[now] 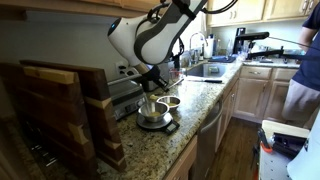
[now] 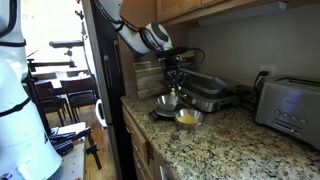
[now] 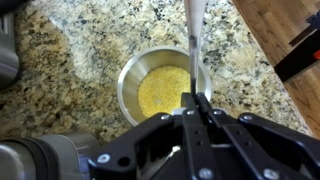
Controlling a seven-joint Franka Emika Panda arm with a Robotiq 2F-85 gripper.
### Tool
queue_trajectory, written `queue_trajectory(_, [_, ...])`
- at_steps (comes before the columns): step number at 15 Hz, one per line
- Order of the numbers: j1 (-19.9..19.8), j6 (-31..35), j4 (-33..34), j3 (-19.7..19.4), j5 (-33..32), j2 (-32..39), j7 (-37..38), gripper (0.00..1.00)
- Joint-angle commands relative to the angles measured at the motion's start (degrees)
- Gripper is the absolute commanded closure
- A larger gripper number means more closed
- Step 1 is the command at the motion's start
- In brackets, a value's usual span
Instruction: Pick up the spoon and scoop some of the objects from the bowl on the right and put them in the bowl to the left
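Note:
My gripper [image 3: 197, 106] is shut on the spoon; its thin metal handle [image 3: 192, 40] runs away from the jaws across a steel bowl of yellow grains [image 3: 163, 90]. The spoon's scoop end is hidden by the fingers. In both exterior views the gripper [image 1: 155, 88] [image 2: 173, 82] hangs just above two steel bowls standing side by side on the granite counter. They are the grain bowl [image 2: 188, 118] [image 1: 171, 102] and a second steel bowl [image 2: 166, 103] [image 1: 152, 114] on a dark base. I cannot see what the second bowl holds.
A silver toaster [image 2: 291, 104] and a silver-grey press grill [image 2: 207, 93] stand behind the bowls. Wooden boards [image 1: 60, 115] rise in the foreground. A sink [image 1: 207, 70] lies further along the counter. The counter edge [image 2: 140, 120] is close to the bowls. A person [image 1: 305, 70] stands nearby.

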Motion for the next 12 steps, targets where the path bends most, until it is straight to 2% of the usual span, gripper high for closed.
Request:
queue_trajectory(1, [0.4, 5.3, -5.0, 0.1, -6.0, -2.1, 6.2, 0.98])
queue_trajectory(12, [0.6, 14.6, -11.0, 0.1, -21.2, -2.9, 20.5, 0.98])
